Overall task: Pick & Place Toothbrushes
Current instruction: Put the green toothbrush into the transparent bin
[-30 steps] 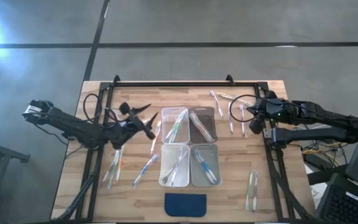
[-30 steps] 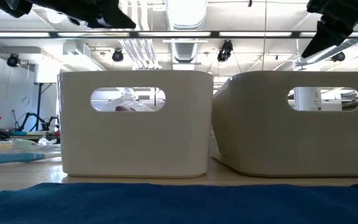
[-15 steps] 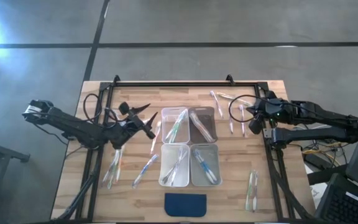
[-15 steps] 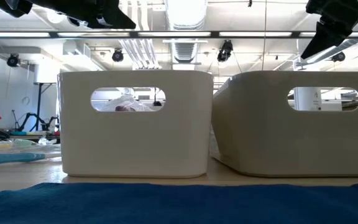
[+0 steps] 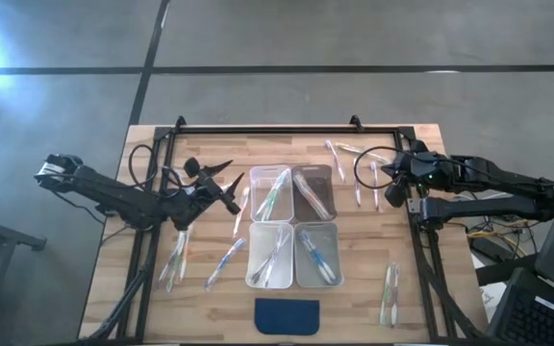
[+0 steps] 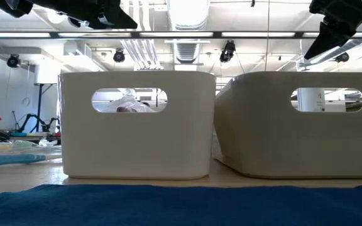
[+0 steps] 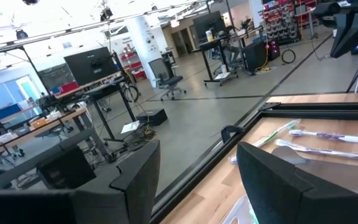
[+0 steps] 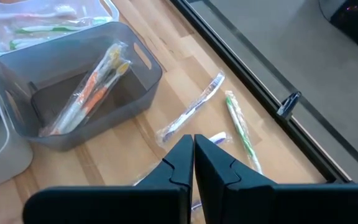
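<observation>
Several toothbrushes lie loose on the wooden table: some at the left (image 5: 176, 255), some at the far right (image 5: 339, 152) (image 8: 194, 112) and one pair at the near right (image 5: 388, 293). More toothbrushes lie inside the four bins (image 5: 293, 226) at the centre. My left gripper (image 5: 229, 187) (image 7: 197, 180) hovers level and open just left of the far left bin, with nothing between its fingers. My right gripper (image 5: 385, 179) (image 8: 192, 155) hangs shut above the loose toothbrushes right of the bins, tilted down and holding nothing.
A dark blue pad (image 5: 287, 315) (image 6: 181, 204) lies at the table's near edge. A black frame rail (image 5: 277, 130) runs along the far edge and down both sides. Cables (image 5: 147, 163) coil near the left arm. The grey far right bin (image 8: 17, 74) holds orange toothbrushes.
</observation>
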`<action>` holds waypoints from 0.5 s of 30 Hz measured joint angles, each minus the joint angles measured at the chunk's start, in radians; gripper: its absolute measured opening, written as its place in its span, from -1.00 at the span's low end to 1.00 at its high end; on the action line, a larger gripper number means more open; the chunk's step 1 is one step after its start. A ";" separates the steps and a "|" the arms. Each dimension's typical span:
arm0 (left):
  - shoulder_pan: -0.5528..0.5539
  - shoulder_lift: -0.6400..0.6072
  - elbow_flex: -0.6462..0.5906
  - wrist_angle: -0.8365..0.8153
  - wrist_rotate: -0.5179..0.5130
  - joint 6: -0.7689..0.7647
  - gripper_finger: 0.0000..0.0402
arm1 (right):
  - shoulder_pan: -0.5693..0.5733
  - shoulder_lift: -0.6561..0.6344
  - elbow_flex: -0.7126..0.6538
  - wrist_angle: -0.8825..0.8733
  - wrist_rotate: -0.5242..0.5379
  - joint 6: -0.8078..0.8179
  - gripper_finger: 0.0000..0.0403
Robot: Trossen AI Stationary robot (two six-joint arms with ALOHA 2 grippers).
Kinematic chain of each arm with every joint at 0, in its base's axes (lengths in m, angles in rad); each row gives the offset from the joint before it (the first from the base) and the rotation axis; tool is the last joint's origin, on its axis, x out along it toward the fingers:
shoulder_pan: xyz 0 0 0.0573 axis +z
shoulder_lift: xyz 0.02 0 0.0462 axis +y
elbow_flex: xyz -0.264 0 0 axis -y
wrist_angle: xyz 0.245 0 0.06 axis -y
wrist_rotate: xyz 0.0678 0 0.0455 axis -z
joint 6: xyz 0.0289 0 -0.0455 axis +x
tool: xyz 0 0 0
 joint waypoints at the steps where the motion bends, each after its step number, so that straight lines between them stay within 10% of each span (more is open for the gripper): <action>1: 0.000 0.000 0.000 0.000 0.000 0.001 0.09 | 0.000 0.000 0.000 0.000 0.000 0.000 -0.96; 9: 0.000 0.000 0.000 0.000 0.000 0.001 0.09 | -0.001 0.009 -0.007 0.146 -0.021 -0.002 -0.96; 15: 0.000 0.000 0.000 0.000 0.000 0.001 0.09 | 0.036 0.113 -0.005 0.326 -0.543 -0.327 -0.96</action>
